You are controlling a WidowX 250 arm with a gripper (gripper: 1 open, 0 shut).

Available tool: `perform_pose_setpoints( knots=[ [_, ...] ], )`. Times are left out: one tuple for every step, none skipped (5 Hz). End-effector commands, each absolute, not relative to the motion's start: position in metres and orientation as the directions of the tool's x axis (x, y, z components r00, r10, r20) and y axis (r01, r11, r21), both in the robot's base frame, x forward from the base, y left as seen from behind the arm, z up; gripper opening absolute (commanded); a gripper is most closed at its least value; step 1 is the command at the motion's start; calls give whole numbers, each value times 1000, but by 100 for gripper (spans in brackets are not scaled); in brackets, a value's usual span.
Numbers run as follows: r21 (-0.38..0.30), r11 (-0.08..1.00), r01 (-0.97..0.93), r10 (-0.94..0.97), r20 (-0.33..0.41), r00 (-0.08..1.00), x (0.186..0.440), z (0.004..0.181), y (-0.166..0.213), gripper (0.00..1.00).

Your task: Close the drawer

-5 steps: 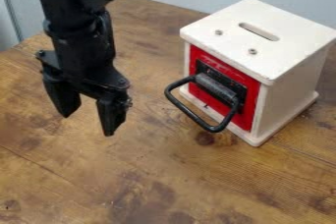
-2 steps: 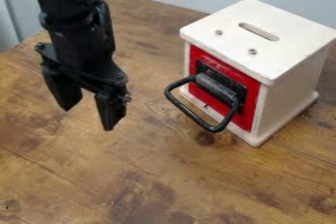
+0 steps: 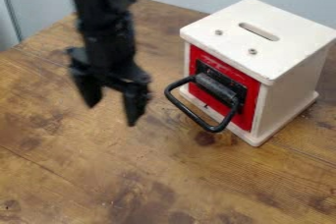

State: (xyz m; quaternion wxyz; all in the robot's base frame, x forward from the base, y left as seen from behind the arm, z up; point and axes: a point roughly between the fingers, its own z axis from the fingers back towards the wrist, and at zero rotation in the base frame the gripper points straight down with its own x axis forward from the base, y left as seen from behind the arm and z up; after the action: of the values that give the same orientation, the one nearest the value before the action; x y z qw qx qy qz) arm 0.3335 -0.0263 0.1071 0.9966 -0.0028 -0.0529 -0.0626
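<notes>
The red-fronted drawer (image 3: pixel 221 85) with its black frame sits in the small cream-white box (image 3: pixel 262 43) at the right. It is pulled out slightly. Its large black loop handle (image 3: pixel 197 107) hangs forward and to the left over the table. My black gripper (image 3: pixel 112 103) points down, left of the handle and a short gap away from it. Its two fingers (image 3: pixel 133 108) stand apart and hold nothing.
The box has a slot (image 3: pixel 260 31) in its top. The wooden table (image 3: pixel 118 179) runs under everything. A pale wall (image 3: pixel 27 2) lies behind the far-left table edge.
My gripper has moved to the right, toward the drawer handle, and slightly up the frame. Its fingers stay apart. The drawer and box have not moved.
</notes>
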Motion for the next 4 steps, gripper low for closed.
perform_pose_setpoints(
  knots=[
    [2,963,269,-266,157,951,375,132,-62,100],
    [8,934,357,-353,164,921,403,134,-90,100],
    [15,917,398,-394,175,902,421,128,-92,100],
    [15,924,382,-378,179,908,435,113,-87,100]
  ],
)
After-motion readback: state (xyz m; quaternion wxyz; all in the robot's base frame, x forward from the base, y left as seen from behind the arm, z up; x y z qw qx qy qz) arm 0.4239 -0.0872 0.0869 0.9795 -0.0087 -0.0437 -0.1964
